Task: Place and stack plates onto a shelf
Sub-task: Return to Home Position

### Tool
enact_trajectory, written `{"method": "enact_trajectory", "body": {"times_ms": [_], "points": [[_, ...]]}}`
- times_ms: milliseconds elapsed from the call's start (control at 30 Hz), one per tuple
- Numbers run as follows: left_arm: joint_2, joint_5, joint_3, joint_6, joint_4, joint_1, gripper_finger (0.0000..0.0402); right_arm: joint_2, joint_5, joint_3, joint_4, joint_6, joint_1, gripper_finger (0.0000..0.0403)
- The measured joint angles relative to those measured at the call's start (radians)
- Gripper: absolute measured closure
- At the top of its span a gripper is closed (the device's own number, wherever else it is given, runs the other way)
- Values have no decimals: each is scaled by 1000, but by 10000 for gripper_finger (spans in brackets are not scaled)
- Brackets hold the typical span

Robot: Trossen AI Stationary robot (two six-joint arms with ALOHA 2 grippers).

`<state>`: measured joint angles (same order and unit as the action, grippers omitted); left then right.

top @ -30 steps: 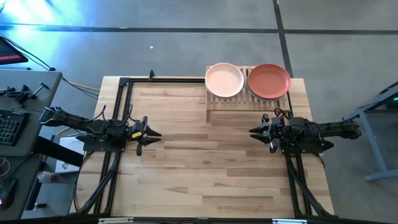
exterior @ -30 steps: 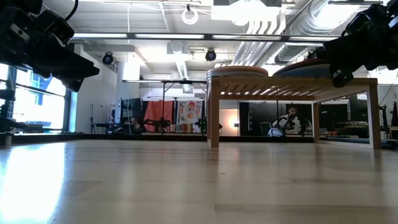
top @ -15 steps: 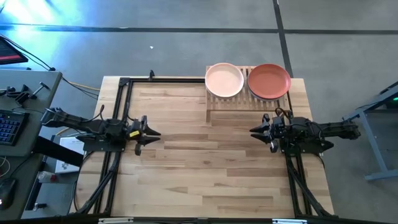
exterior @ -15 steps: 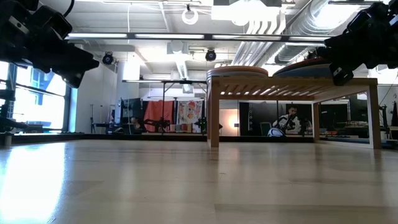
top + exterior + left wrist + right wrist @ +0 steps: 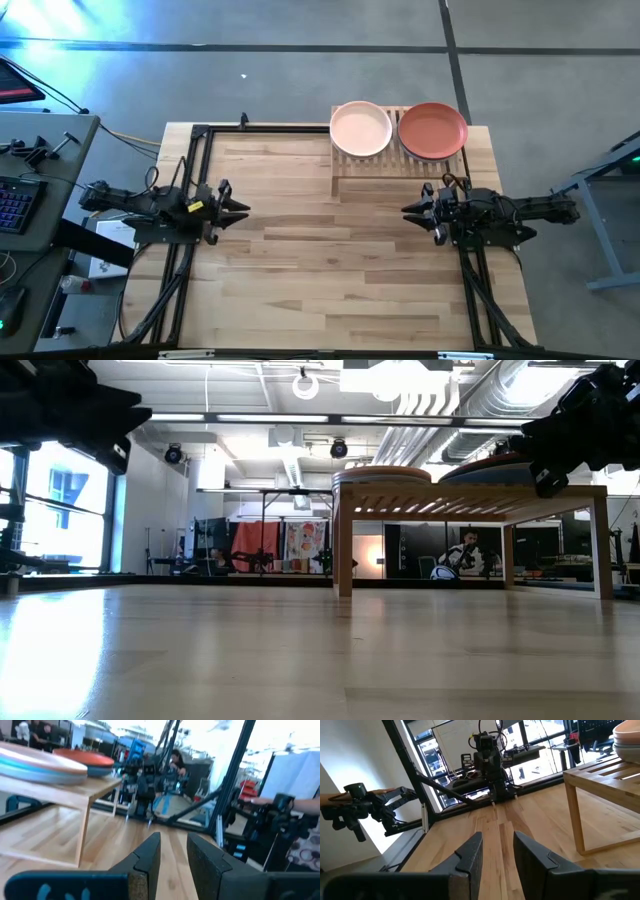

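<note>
My left gripper [image 5: 243, 208] hangs above the left part of the pale wooden tabletop [image 5: 320, 280]. Its two dark fingers are parted by a narrow gap with nothing between them. Right of centre, at the table's far edge, stands the low light-wood slatted shelf [image 5: 380, 175]. It carries two stacks side by side, one topped by a round matte peach plate [image 5: 360, 128] and the other, to its right, by a round matte orange-red plate [image 5: 432, 130]. My right gripper [image 5: 406, 211] hovers just in front of the shelf near its right end, fingers likewise slightly apart and empty, pointing toward my left one.
</note>
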<state>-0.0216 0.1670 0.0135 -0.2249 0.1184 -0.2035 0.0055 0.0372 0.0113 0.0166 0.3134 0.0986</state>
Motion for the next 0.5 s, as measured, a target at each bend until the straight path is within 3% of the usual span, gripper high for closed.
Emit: {"method": "enact_trajectory", "body": {"times_ms": [500], "points": [[18,0,-1,0,0,0,319,0,0,0,0,0,0,308]]}}
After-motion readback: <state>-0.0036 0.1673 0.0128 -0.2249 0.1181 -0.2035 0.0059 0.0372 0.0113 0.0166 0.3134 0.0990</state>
